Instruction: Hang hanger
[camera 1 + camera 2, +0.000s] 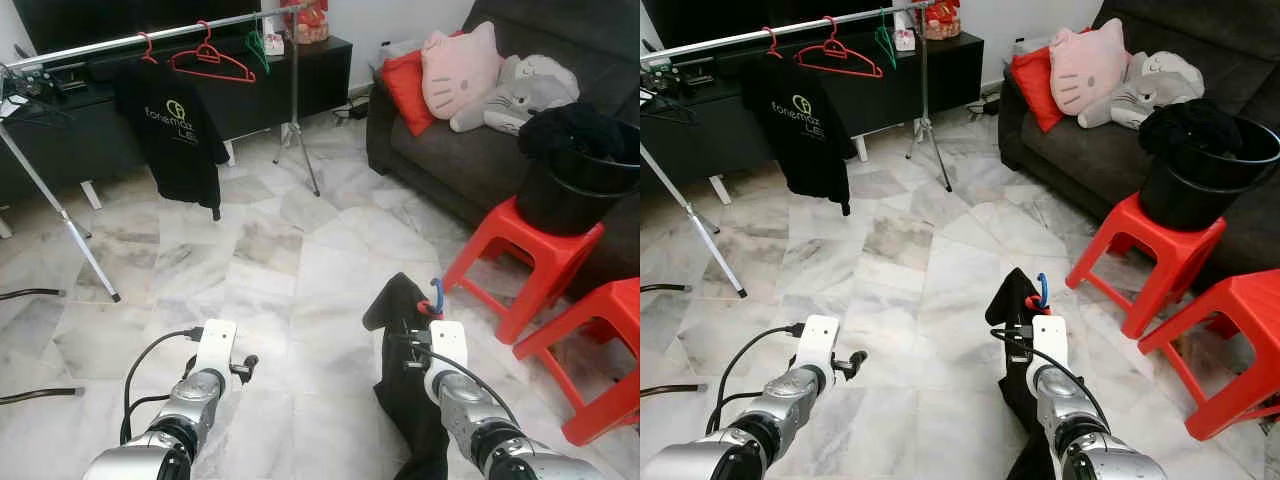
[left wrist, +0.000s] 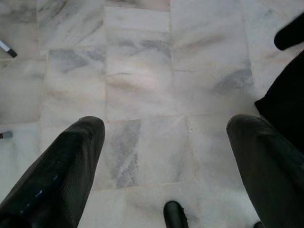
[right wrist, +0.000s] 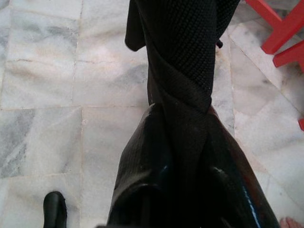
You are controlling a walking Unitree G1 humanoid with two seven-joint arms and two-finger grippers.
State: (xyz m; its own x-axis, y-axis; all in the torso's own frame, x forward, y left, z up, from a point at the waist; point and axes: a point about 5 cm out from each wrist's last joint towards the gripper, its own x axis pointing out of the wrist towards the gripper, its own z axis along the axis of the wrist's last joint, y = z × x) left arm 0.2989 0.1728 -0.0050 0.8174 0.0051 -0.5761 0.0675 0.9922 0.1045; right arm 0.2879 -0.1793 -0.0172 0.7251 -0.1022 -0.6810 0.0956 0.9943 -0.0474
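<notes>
My right gripper (image 1: 428, 322) is held low over the floor, shut on a hanger with a blue hook (image 1: 437, 294). A black garment (image 1: 400, 380) drapes from that hanger, and in the right wrist view its twisted cloth (image 3: 180, 71) sits pinched between the fingers (image 3: 137, 180). At the far left stands a silver clothes rail (image 1: 110, 42). It carries a black T-shirt (image 1: 175, 130), an empty red hanger (image 1: 210, 60) and a green hanger (image 1: 257, 45). My left gripper (image 2: 166, 128) is open over bare marble floor.
Two red stools (image 1: 520, 240) (image 1: 600, 340) stand at the right, the farther one bearing a black bucket (image 1: 575, 180) of dark clothes. Behind is a dark sofa (image 1: 440, 150) with cushions. The rack's legs (image 1: 85, 250) and black cables (image 1: 30, 294) lie left.
</notes>
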